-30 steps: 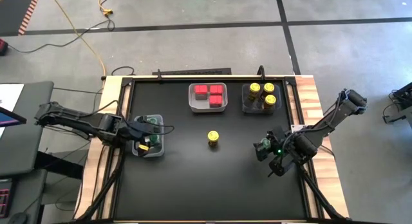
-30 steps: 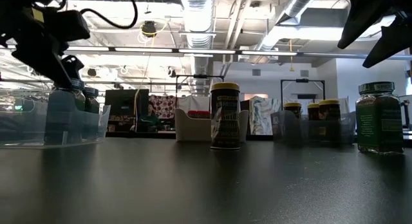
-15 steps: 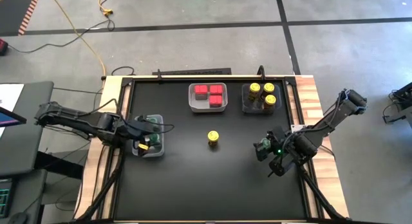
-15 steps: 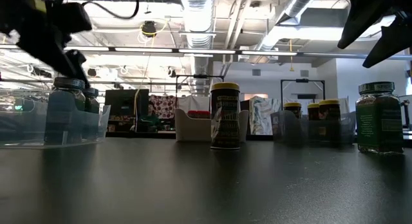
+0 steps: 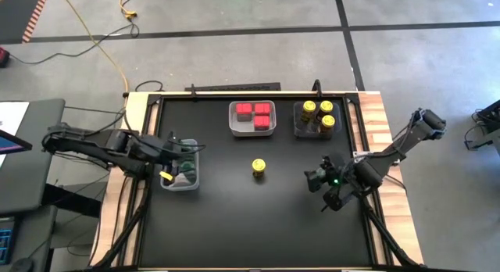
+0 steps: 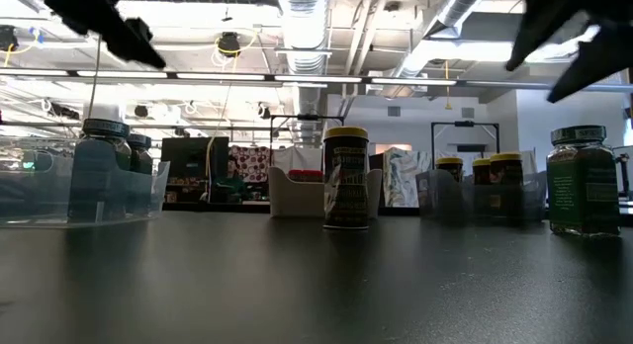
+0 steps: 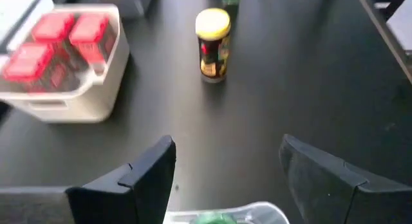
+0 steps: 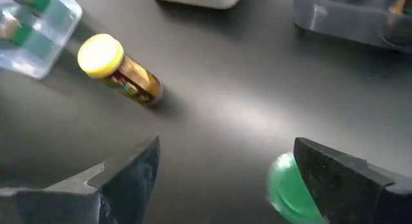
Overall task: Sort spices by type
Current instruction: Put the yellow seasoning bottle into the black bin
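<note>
Red boxes (image 5: pixel 254 112) and yellow-lidded jars (image 5: pixel 318 114) stand grouped at twelve o'clock; green-lidded jars (image 5: pixel 186 167) at nine; one yellow-lidded jar (image 5: pixel 258 168) upright centre; one green-lidded jar (image 6: pixel 583 179) at three.

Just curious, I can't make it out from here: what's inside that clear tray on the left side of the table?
The clear tray holds green-lidded jars; two show from table level, a smaller one half hidden behind the front one. From above, the left claw covers part of the tray, so an exact count isn't possible.

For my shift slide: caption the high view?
Lone yellow-lidded jar mid-table; left gripper above green-jar tray, open right gripper over green-lidded jar.
</note>
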Robot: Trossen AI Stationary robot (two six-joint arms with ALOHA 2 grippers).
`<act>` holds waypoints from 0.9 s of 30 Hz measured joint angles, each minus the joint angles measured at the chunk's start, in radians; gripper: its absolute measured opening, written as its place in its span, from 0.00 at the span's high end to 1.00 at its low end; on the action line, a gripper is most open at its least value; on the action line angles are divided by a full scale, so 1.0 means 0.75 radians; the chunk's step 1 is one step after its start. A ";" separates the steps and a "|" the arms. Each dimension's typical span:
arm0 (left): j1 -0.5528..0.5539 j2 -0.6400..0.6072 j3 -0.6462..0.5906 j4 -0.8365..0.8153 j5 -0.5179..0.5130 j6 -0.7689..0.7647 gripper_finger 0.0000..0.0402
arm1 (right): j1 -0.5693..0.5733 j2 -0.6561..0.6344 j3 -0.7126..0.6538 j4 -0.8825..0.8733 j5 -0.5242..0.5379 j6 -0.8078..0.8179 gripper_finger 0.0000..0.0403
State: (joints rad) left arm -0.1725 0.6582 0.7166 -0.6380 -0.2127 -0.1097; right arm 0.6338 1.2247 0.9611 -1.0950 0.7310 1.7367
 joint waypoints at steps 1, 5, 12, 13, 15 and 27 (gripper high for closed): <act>0.000 -0.001 0.017 0.001 0.000 0.015 0.34 | -0.021 0.000 0.000 0.035 0.005 -0.040 0.05; 0.000 0.000 0.073 0.000 0.008 -0.023 0.34 | -0.142 0.010 0.000 0.281 0.009 -0.391 0.05; 0.000 0.001 0.080 0.009 0.087 -0.148 0.34 | -0.423 0.080 0.001 0.993 -0.031 -1.149 0.05; 0.000 -0.002 0.068 0.026 0.104 -0.137 0.34 | -0.461 0.096 0.009 1.077 -0.075 -1.242 0.05; -0.004 -0.020 0.035 0.063 0.138 -0.110 0.34 | -0.534 0.147 0.058 1.152 -0.166 -1.402 0.06; -0.005 -0.333 -0.162 0.175 0.168 -0.109 0.34 | -0.808 0.681 0.878 0.527 -0.750 -2.101 0.15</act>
State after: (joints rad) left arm -0.1764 0.4086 0.5947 -0.5066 -0.0868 -0.1918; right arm 0.0277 1.7354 1.6198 -0.6996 0.1684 0.1608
